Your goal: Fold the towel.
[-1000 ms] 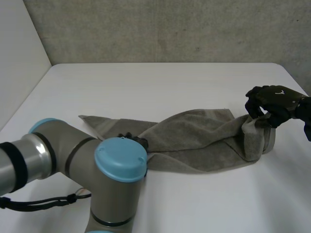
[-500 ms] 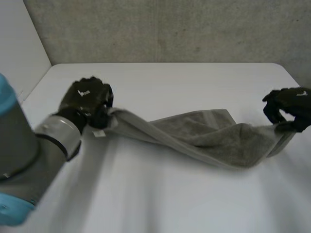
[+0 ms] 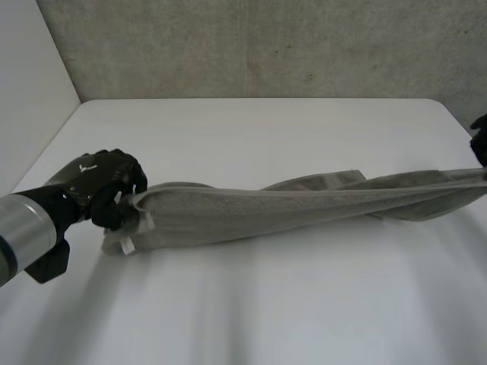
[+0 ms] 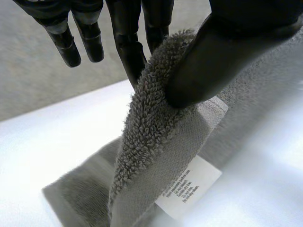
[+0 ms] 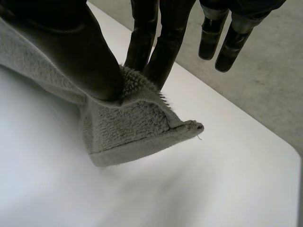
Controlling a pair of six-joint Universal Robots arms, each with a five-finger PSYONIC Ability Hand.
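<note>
The grey towel (image 3: 304, 204) stretches in a long bunched band across the white table (image 3: 251, 129) between my two hands. My left hand (image 3: 99, 182) pinches the towel's left end. In the left wrist view its thumb (image 4: 213, 56) presses the towel's edge (image 4: 147, 137) against the fingers (image 4: 128, 42); a white care label (image 4: 189, 187) hangs below. My right hand (image 3: 481, 141) holds the far right end at the table's right edge. In the right wrist view its thumb (image 5: 80, 56) clamps a towel corner (image 5: 132, 127) against the fingers (image 5: 161, 42).
A grey concrete wall (image 3: 259, 46) rises behind the table. A white side wall (image 3: 27, 91) stands at the left. Bare tabletop lies in front of and behind the towel.
My left hand came out from under the arm, took the towel's left end and drew it left and nearer. My right hand moved right. The slack towel is now pulled taut.
</note>
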